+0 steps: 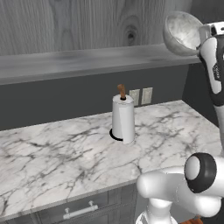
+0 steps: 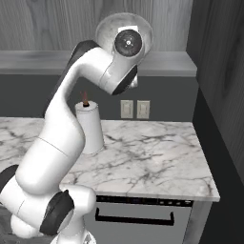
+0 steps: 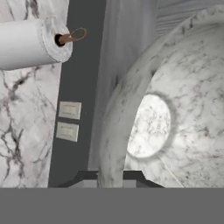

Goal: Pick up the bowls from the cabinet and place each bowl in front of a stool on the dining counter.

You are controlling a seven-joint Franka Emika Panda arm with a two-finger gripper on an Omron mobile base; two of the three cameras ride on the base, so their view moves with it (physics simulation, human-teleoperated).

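Setting: grey wood-grain panelling backs the cabinet (image 1: 87,61), a long grey slab shelf; this shelf is my landmark for every position below.
Counter: a narrow marble counter (image 1: 65,153) lies below the shelf, with grey drawers under its front edge.
Paper towel roll: it stands upright on the counter (image 1: 123,118), below the shelf and roughly under its middle; two wall sockets (image 2: 135,109) sit just beside it on the dark wall under the shelf.
Marbled bowl: the white-grey stone bowl (image 1: 183,33) is tipped on its side near the right end of the shelf, at or just above shelf level, its hollow facing out from the panelling. Whether any part rests on the slab I cannot tell.
Pincer: my gripper (image 3: 110,177) is clamped together on the near rim of the bowl; in the hand view the wall of the bowl runs down between my fingertips (image 3: 87,176).
Step in hand: judged as lifting the first bowl clear of the shelf. No stool or dining counter is in sight, so most of the task remains.
Risk, slip: a rim-only hold on a heavy, smooth stone bowl may let it swing or slide out if I turn fast.
Risk, strike: a low withdrawal could clip the shelf edge or topple the roll.
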